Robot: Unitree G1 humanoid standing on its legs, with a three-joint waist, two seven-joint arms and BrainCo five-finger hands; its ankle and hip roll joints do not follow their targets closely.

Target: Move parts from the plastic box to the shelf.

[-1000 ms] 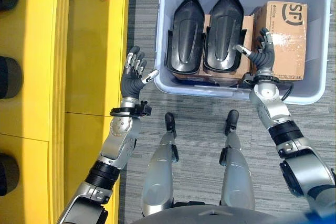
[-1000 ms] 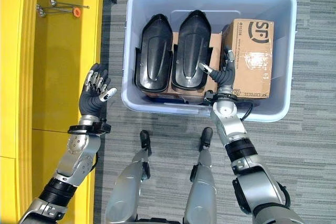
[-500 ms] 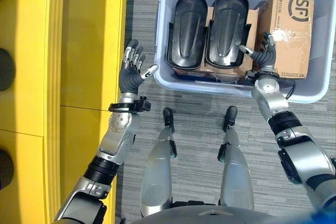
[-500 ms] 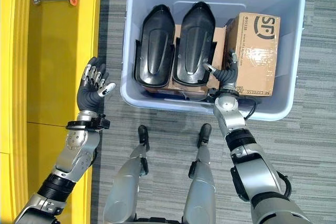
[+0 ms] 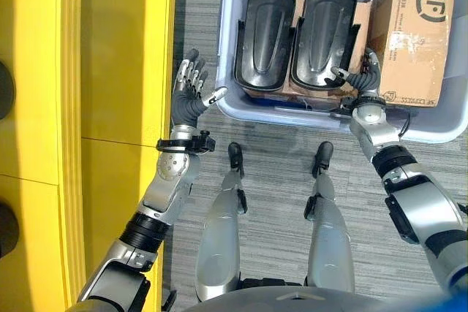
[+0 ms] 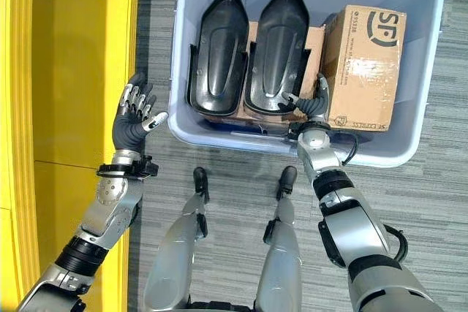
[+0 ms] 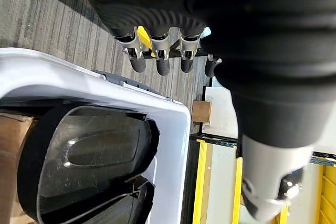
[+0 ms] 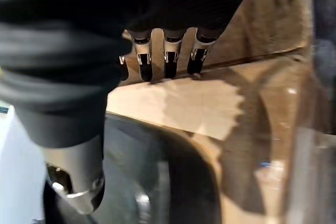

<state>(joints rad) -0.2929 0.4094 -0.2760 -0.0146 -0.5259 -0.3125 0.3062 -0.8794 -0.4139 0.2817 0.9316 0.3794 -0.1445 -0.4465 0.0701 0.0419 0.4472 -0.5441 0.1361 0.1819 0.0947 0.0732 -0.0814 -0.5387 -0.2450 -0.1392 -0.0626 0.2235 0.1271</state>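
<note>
Inside plastic box (image 5: pixel 234 107): two black parts (image 5: pixel 267 31) side by side, cardboard box (image 5: pixel 413 42) beside them. Right hand (image 5: pixel 358 82) between near part and cardboard, fingers spread, empty. Left hand (image 5: pixel 190 96) outside, fingers apart. Advisable: both hands flanking one part before lifting to yellow shelf (image 5: pixel 117 71).

Top edge of plastic box (image 5: pixel 227 49) cropped.

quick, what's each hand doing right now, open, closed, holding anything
Left hand: open, empty, beside the pale blue plastic box.
Right hand: open, holding nothing, between the right-hand black moulded part and the brown cardboard box.
</note>
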